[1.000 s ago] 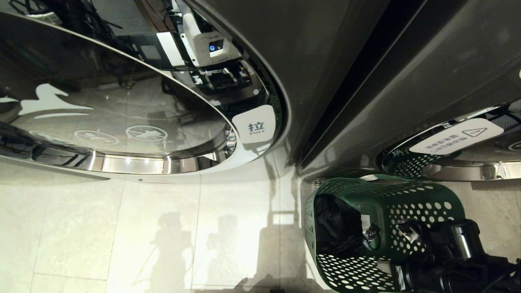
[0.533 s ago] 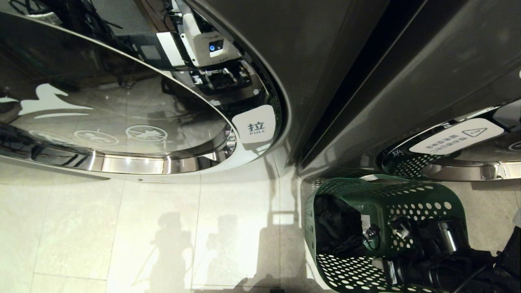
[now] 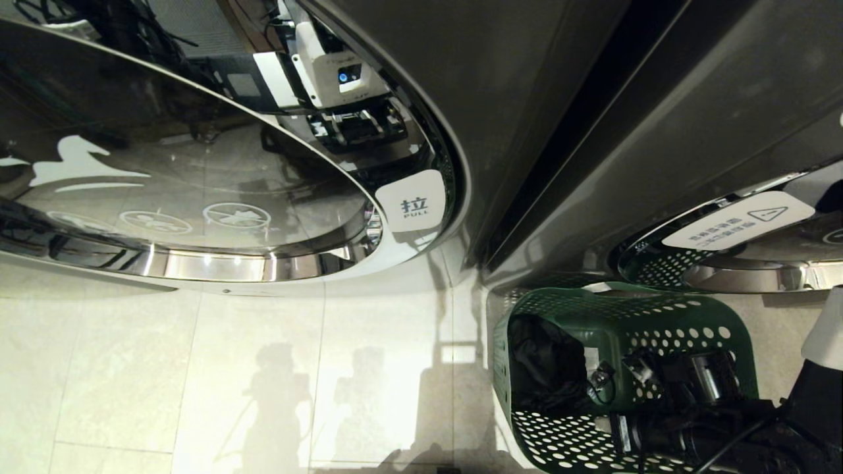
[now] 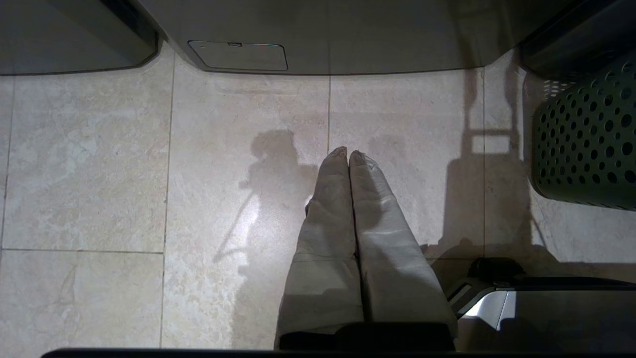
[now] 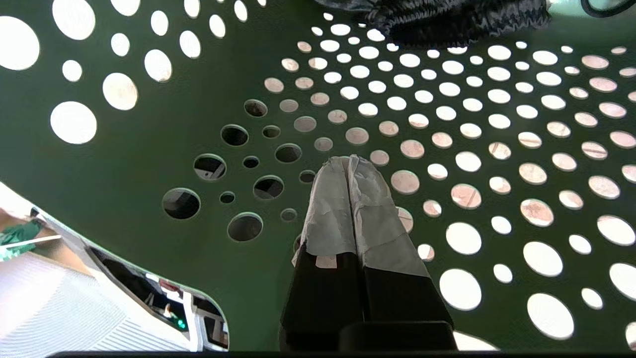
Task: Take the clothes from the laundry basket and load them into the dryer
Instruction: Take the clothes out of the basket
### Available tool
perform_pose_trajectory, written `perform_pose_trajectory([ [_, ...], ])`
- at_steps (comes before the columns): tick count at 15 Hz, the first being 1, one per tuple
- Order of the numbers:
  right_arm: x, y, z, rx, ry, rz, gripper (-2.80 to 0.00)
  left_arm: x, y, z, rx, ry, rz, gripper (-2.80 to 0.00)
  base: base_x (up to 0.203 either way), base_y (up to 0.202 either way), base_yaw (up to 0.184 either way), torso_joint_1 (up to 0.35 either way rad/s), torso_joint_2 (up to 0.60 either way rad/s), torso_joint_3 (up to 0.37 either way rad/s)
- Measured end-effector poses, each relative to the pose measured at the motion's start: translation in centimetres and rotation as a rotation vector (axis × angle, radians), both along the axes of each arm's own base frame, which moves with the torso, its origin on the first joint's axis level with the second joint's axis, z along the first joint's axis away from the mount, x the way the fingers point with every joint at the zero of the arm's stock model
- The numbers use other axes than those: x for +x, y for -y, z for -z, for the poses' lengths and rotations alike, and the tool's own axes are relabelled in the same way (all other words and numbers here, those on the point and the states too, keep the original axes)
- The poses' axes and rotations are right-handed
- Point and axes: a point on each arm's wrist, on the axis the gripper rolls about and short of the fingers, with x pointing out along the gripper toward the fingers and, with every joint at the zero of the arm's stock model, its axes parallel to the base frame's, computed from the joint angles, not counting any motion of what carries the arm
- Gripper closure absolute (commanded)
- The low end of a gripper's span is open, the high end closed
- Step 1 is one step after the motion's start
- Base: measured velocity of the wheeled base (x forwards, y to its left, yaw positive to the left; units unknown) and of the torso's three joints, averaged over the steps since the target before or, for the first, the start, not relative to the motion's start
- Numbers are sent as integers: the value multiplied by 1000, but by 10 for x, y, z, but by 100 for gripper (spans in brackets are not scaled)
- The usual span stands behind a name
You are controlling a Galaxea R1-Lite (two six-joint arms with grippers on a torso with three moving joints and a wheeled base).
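The green perforated laundry basket [image 3: 658,316] stands on the floor at the lower right, in front of the machines. Dark clothes [image 3: 546,368] lie bunched at its left end. My right gripper [image 3: 635,368] is inside the basket, shut and empty, a short way to the right of the clothes. In the right wrist view its taped fingertips [image 5: 348,161] point at the basket's holed wall [image 5: 149,164], and the dark clothes [image 5: 447,20] lie beyond them. The dryer's round glass door [image 3: 197,191] at the left is closed. My left gripper [image 4: 349,153] hangs shut over floor tiles.
A white PULL label [image 3: 415,204] marks the dryer door's right edge. A second machine's door with a warning label [image 3: 737,230] sits behind the basket. The basket's corner [image 4: 586,144] lies to one side of the parked left gripper. Pale tiled floor [image 3: 230,382] spreads before the dryer.
My right arm has slid leftward in the head view, carrying the shut gripper further along the basket toward the dark clothes. The basket and clothes have not shifted.
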Motion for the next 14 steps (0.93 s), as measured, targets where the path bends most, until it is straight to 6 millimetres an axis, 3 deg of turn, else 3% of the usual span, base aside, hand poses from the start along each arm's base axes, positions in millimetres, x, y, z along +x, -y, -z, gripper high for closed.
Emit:
perform_pose_trajectory([
  [6, 8, -1, 5, 4, -4, 0, 0, 0, 0, 0, 0, 0, 0, 0, 0, 0, 0, 0, 0, 0],
  [7, 8, -2, 6, 4, -8, -1, -280, 0, 0, 0, 0, 0, 0, 0, 0, 0, 0, 0, 0, 0],
  [14, 31, -6, 9, 42, 17, 33, -280, 0, 0, 0, 0, 0, 0, 0, 0, 0, 0, 0, 0, 0],
])
